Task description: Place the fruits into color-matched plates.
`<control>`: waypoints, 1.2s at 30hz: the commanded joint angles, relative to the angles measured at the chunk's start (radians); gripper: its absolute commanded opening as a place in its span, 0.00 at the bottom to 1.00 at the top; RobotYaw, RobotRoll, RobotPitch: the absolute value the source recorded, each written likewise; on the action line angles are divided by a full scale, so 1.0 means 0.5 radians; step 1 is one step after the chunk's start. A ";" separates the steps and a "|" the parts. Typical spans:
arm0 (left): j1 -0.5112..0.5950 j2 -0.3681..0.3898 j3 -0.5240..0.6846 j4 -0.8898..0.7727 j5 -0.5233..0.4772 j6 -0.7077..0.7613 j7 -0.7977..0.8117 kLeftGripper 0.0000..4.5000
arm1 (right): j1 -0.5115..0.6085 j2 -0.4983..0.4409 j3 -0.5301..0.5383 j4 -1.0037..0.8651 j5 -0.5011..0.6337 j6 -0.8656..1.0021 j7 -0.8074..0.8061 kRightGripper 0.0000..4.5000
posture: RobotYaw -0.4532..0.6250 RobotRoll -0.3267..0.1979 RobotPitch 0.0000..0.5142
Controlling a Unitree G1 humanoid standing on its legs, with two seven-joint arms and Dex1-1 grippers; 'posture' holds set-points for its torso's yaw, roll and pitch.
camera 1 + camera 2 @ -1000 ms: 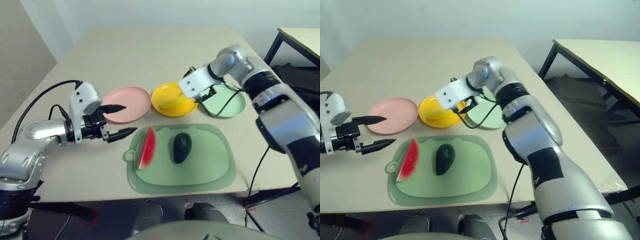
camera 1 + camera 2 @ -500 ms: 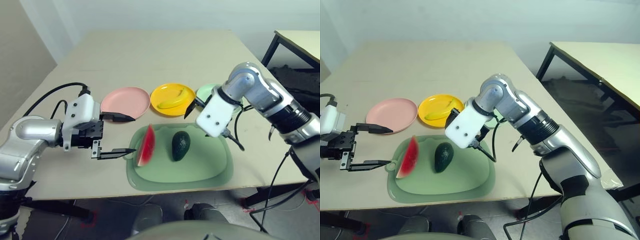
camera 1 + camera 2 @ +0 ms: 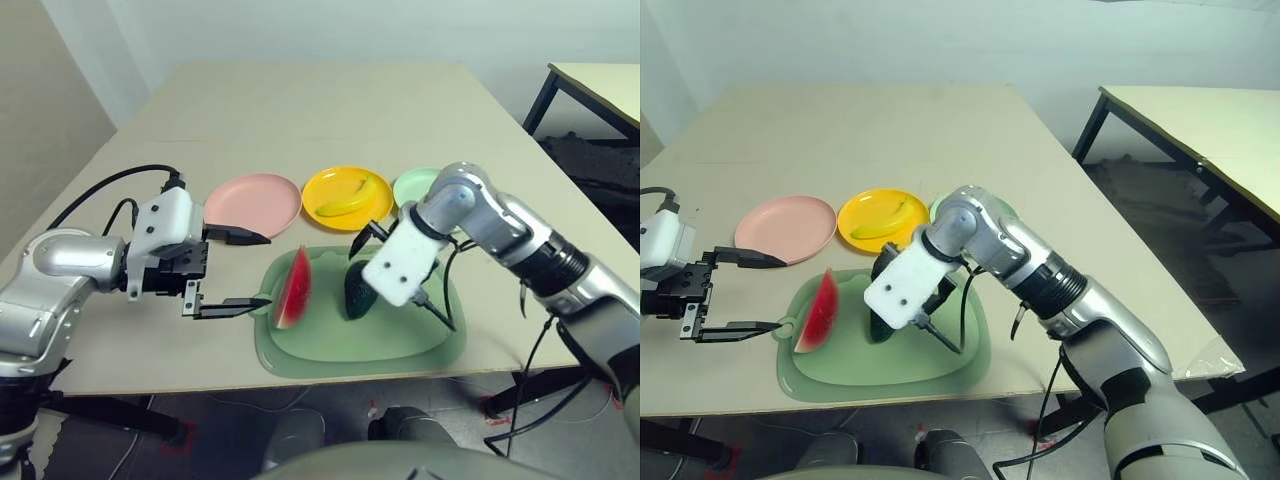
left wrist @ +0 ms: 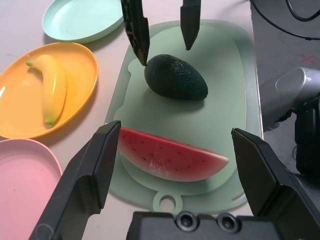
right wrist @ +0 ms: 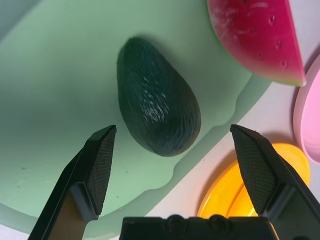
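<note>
The right gripper (image 5: 172, 165) is hovering over the avocado (image 5: 157, 119) with its fingers spread wide and grasping nothing; the avocado is lying just ahead of the fingertips and between their lines, untouched, on the pale green mat (image 3: 420, 335). In the head view one black finger (image 3: 362, 240) is pointing down beside the avocado's far end, and the white gripper body is covering the fruit's right side. Beyond the avocado from this gripper the watermelon (image 5: 257, 37) is lying on the same mat, apart from the avocado.

The left gripper (image 4: 182, 150) is also released, its two fingers held far apart and holding nothing. The watermelon (image 4: 172, 156) is lying straight in front of it, crosswise between the two fingertips and close to them, red face toward the camera, rind toward the gripper. Past the watermelon the avocado is sitting near the mat's middle, with the right gripper's two black fingers (image 4: 136, 27) hanging just above it.

Off to the left gripper's far side the banana (image 4: 52, 90) is resting inside the yellow plate (image 4: 15, 120). The pink plate (image 3: 252, 205) is sitting just beyond the left gripper's upper finger, and the mint plate (image 3: 415, 185) is lying behind the right arm, partly hidden.
</note>
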 commanded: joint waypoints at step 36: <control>0.068 0.011 -0.011 -0.056 0.030 0.005 0.059 1.00 | 0.191 0.183 0.109 0.116 -0.237 0.018 -0.107 0.99 | 0.60 0.62 0.00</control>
